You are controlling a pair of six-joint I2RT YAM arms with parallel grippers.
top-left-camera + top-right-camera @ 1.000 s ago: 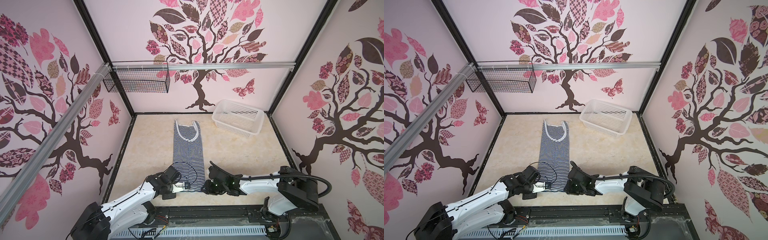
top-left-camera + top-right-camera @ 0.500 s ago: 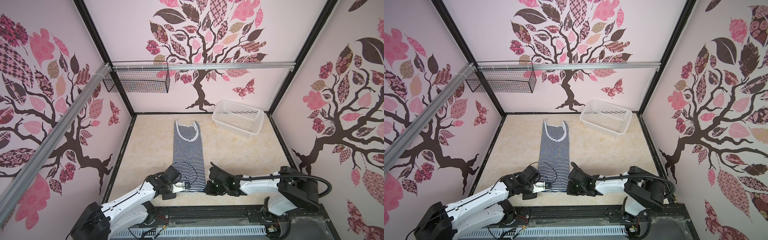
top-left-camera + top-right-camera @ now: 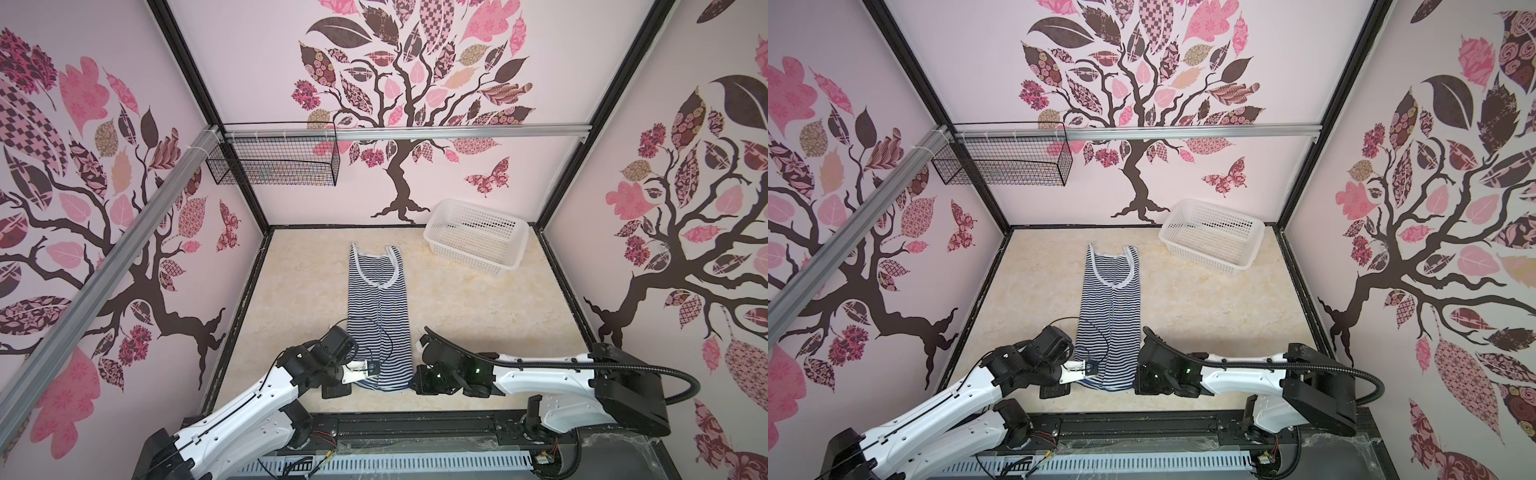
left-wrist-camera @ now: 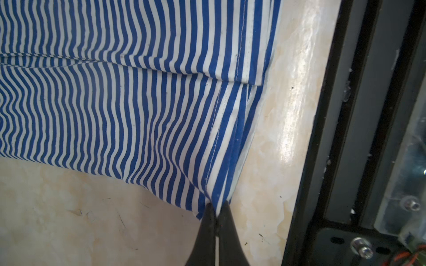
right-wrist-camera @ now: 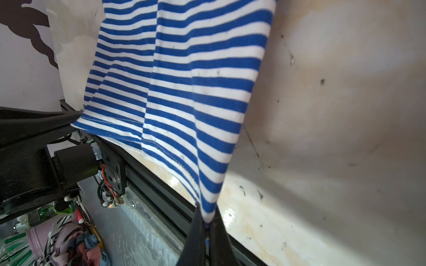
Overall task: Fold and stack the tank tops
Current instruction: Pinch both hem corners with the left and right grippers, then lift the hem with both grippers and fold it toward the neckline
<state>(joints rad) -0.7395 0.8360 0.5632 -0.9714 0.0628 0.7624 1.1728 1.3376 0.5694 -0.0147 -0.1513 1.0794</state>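
A striped navy-and-white tank top (image 3: 379,307) (image 3: 1111,307) lies on the beige table as a long narrow strip. Its white-edged straps point toward the back wall. My left gripper (image 3: 366,372) (image 3: 1089,369) is shut on the near left hem corner, and the wrist view shows the cloth (image 4: 138,103) pinched at the tips of the left gripper (image 4: 216,208). My right gripper (image 3: 414,383) (image 3: 1136,383) is shut on the near right hem corner, where the striped fabric (image 5: 184,80) runs down into the closed tips of the right gripper (image 5: 206,220).
A white perforated basket (image 3: 469,250) (image 3: 1204,250) stands tilted at the back right of the table. A black wire basket (image 3: 270,166) hangs on the back left wall. The black front rail (image 3: 415,424) runs just on the near side of both grippers.
My right gripper's jaws have closed onto the near right hem corner. The left gripper has kept its hold, and both arms have risen a little.
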